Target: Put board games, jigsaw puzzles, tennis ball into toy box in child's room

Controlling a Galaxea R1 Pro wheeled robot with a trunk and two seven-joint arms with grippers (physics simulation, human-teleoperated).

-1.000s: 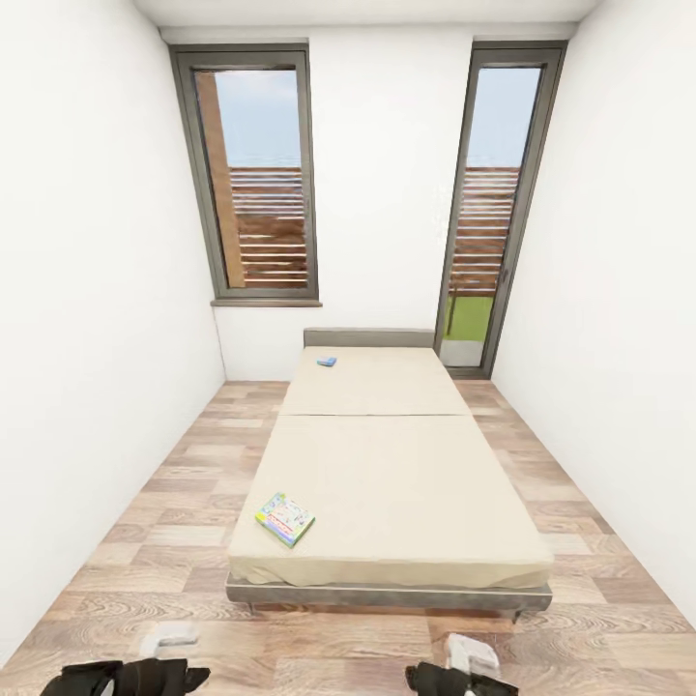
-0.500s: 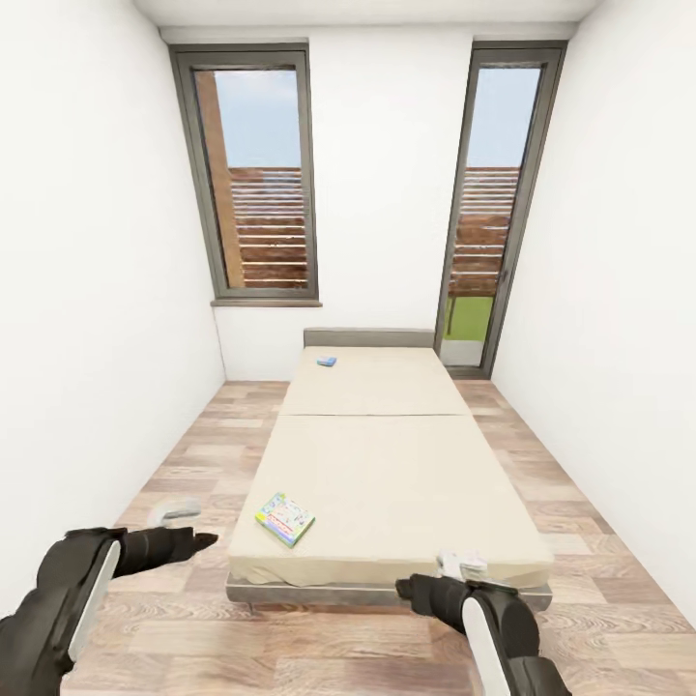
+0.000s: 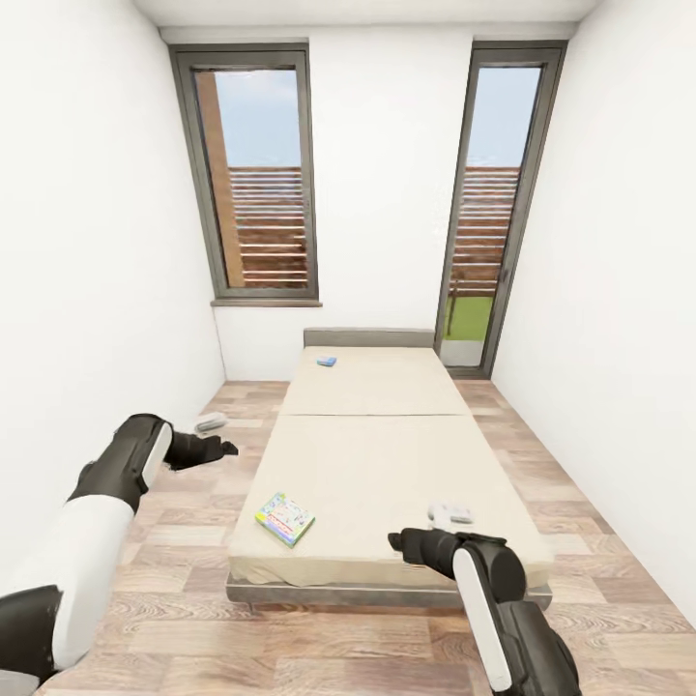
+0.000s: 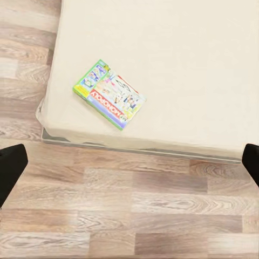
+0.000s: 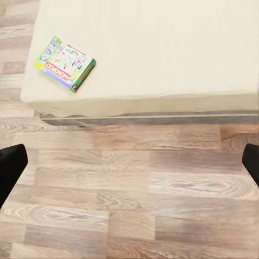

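Here, the green-edged board game [image 3: 285, 519] lies flat at the bed's [image 3: 406, 464] near-left corner, long axis diagonal, near-right to far-left. Left gripper [image 3: 215, 437] and right gripper [image 3: 425, 527] hover, jaws spread, empty.

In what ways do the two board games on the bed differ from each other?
The green-edged game box lies near the foot of the bed, close to its left edge; the small blue game box lies at the far end, near the headboard. The green-edged one looks larger and shows many colours; the blue one looks tiny and plain blue from here. Both lie flat on the mattress, untouched by either claw.
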